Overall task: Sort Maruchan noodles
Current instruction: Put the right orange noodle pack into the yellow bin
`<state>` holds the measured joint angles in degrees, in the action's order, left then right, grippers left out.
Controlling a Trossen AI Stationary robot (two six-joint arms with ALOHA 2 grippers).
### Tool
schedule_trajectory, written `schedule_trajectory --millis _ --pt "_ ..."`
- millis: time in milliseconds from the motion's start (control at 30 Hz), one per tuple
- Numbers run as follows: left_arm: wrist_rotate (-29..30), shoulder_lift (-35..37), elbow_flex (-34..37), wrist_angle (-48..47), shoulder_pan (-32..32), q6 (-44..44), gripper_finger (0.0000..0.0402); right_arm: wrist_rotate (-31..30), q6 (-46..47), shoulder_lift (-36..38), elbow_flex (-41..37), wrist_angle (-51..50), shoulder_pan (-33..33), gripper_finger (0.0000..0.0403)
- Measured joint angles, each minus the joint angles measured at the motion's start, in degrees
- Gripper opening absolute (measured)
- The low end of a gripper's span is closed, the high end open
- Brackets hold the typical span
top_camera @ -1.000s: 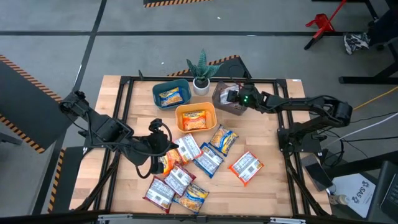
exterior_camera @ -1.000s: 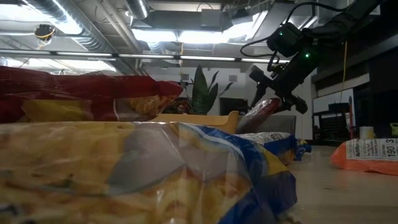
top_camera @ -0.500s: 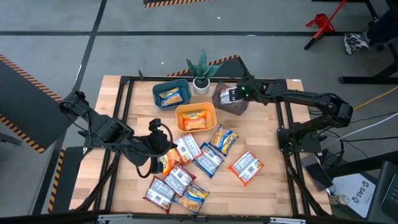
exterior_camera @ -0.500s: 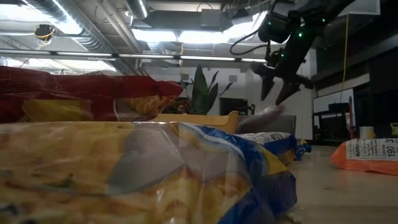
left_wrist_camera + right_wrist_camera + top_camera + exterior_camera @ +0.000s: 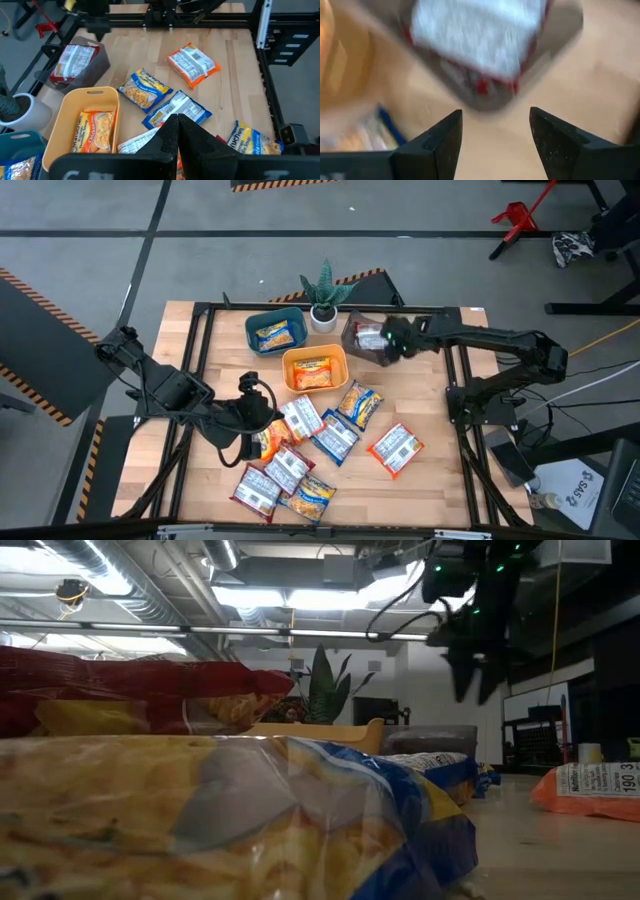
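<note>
The right pincer (image 5: 385, 340) hangs over the grey bin (image 5: 352, 344) at the far side of the worktop (image 5: 430, 420), with its fingers (image 5: 437, 142) spread wide and nothing between them. In the right wrist view a red-and-white packet (image 5: 475, 30) lies inside that bin, directly under the open fingers. I judge that this packet belongs there because the bins seem to divide the noodles by colour: the teal bin (image 5: 262, 319) holds a yellow-and-blue packet (image 5: 275, 334), and the orange bin (image 5: 296, 359) holds an orange packet (image 5: 314, 373). A small potted plant (image 5: 323, 292) stands behind, between the teal bin and the grey bin.

The left pincer (image 5: 262, 428) is high above the left edge of the loose pile (image 5: 320, 445), and its fingers (image 5: 175, 131) are pressed together. From the high view and the left wrist view I cannot tell if it pinches a packet or only hangs over the heap.

About 8 packets are not yet sorted. They lie flat in the middle and near part of the worktop, several overlapping, which will make a clean grasp harder. 1 orange-edged packet (image 5: 396, 448) lies apart on the right side, nearest to the right arm, so it looks like the easiest one for that arm to take.
</note>
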<state>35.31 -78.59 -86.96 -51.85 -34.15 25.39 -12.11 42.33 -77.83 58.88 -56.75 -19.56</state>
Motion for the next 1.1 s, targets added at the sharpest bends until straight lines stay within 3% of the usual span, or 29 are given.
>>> schedule_trajectory --millis 167,267,367,533,733,967,1100 --pt "0.6 0.1 3.6 8.3 -0.7 -2.0 0.0000 0.8 14.3 2.8 -5.2 -5.8 15.4 0.0215" --pt "-3.9 0.0 10.2 23.4 0.0 -7.4 0.0000 0.7 27.8 6.1 -9.7 -6.2 26.2 0.0215" --pt "-13.7 -0.3 18.5 41.5 2.8 -10.6 0.0000 -2.0 43.5 9.2 -13.2 -3.9 37.3 0.0215" --pt "-22.1 -3.5 31.2 69.1 8.2 -7.7 0.0000 -9.3 68.0 10.3 -17.1 -3.3 50.8 0.0215" --pt "-22.9 -11.6 37.9 85.0 10.6 -2.0 0.0000 -12.9 78.2 4.9 -20.1 9.2 57.8 0.0215" --pt "-23.2 -21.1 34.7 86.4 10.1 0.0 0.0000 -11.8 79.5 -6.0 -20.3 22.6 58.2 0.0215" --pt "-23.0 -25.7 32.1 86.2 10.4 0.0 0.0000 -15.0 77.5 -10.3 -20.2 33.6 57.6 0.0215"
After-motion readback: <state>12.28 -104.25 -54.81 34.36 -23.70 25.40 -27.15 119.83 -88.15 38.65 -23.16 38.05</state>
